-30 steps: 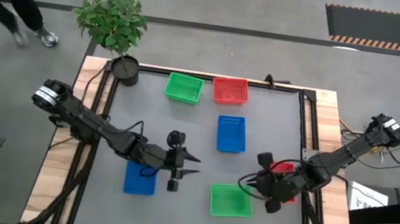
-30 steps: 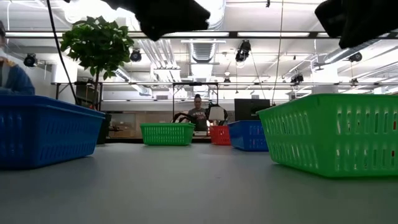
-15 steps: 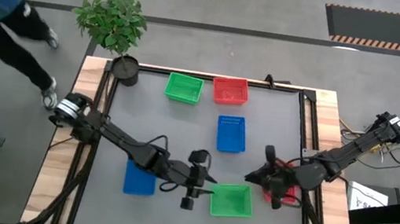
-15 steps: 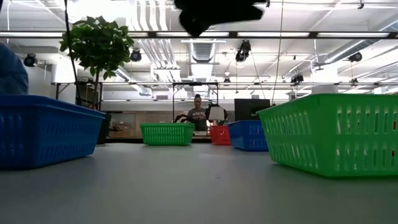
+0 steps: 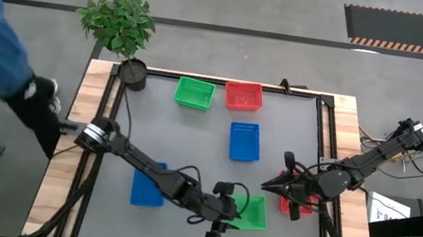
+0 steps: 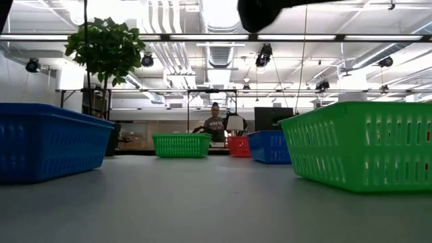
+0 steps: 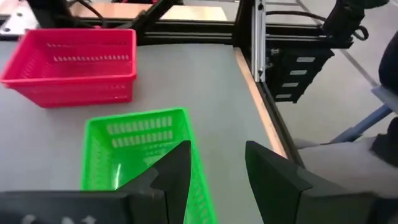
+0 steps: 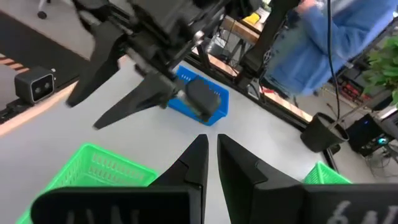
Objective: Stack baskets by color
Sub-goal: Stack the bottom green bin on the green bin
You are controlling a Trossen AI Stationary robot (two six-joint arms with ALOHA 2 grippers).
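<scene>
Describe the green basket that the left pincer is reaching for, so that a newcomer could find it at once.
Start at the grey table and go to its near edge, away from the potted plant. There sits a green basket, the left pincer over its edge. A red basket sits beside it; the other green basket stands at the far edge.

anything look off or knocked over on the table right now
Nothing stands out. Every basket sits upright and flat, though none is stacked yet. The left gripper, open, reaches the near green basket; the red basket lies under the right gripper.
</scene>
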